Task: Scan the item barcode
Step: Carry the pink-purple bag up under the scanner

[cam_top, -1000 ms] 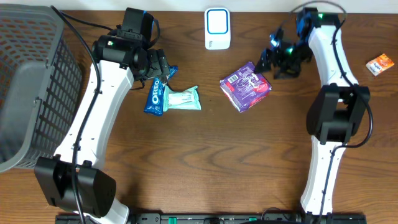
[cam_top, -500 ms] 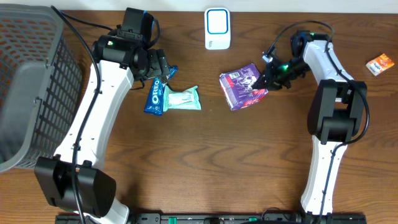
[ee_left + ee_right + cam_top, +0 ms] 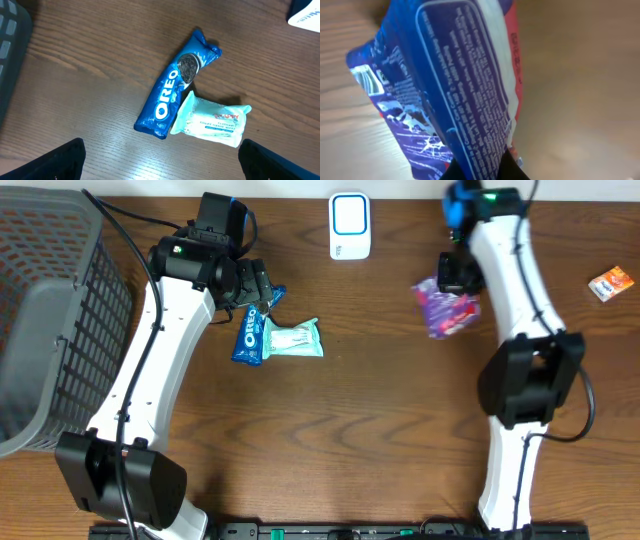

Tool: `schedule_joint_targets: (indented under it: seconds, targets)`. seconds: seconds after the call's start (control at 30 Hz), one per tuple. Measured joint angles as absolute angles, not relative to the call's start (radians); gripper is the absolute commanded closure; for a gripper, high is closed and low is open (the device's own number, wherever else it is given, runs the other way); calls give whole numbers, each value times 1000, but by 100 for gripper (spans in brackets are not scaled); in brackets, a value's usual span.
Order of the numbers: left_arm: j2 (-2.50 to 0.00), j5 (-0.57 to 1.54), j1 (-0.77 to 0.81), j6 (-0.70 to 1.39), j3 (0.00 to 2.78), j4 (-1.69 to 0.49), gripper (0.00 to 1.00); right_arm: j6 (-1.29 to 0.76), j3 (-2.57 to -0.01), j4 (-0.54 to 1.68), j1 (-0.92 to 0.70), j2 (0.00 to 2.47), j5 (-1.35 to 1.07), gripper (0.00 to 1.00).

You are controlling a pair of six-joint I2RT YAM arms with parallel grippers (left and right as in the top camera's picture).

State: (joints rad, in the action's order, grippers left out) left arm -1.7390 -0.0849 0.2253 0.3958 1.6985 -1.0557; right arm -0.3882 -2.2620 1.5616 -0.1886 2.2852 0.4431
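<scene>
Since a second ago the purple pack [image 3: 445,308] has left its spot on the table [image 3: 350,430] below the scanner and now hangs further right, pinched by the right gripper [image 3: 455,285], whose jaws are pressed together on it. That arm has swung up and back. The left arm has not shifted.

From overhead the pack is a blurred, crumpled shape, clear of the wood, right of the white scanner [image 3: 350,225] and well apart from it. The right wrist view alone shows its printed back: fine text, a white seam, and a barcode [image 3: 366,79] near the left edge. Two dark fingertips show at the bottom of that view, touching the pack. Which way the barcode faces relative to the scanner I cannot tell.

The left wrist view gives what overhead hides under the arm: the left gripper [image 3: 262,292] with fingers spread wide, holding nothing, above an Oreo pack [image 3: 175,95] and a pale green tissue pack [image 3: 212,122] that touch along one edge.

Counted: two arms, one scanner, one basket [image 3: 40,330], four packs. The fourth is a small orange pack [image 3: 611,283] alone at the far right edge. The basket fills the left edge. The left arm's body covers part of the Oreo pack from above. The right arm crosses just beside the purple pack.
</scene>
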Motion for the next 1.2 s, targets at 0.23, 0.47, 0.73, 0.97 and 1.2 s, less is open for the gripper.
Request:
schedule_joint_targets:
  seconds: [0.23, 0.47, 0.73, 0.97, 1.2]
  targets:
    - [-1739, -85, 225, 395, 1699, -1055, 2, -660, -2171, 1549, -348, 2276, 844, 97]
    - [-1739, -85, 225, 395, 1699, -1056, 2, -726, -1927, 1375, -451, 2284, 871, 89]
    - [-1739, -85, 225, 395, 1699, -1056, 2, -686, -1952, 1259, -555, 2283, 646, 42]
    - [-1739, -85, 225, 396, 1699, -1056, 2, -571, -2202, 1339, -527, 2283, 387, 27]
    - [-1739, -85, 225, 395, 1699, -1055, 2, -427, -2356, 1409, -348, 2282, 148, 25]
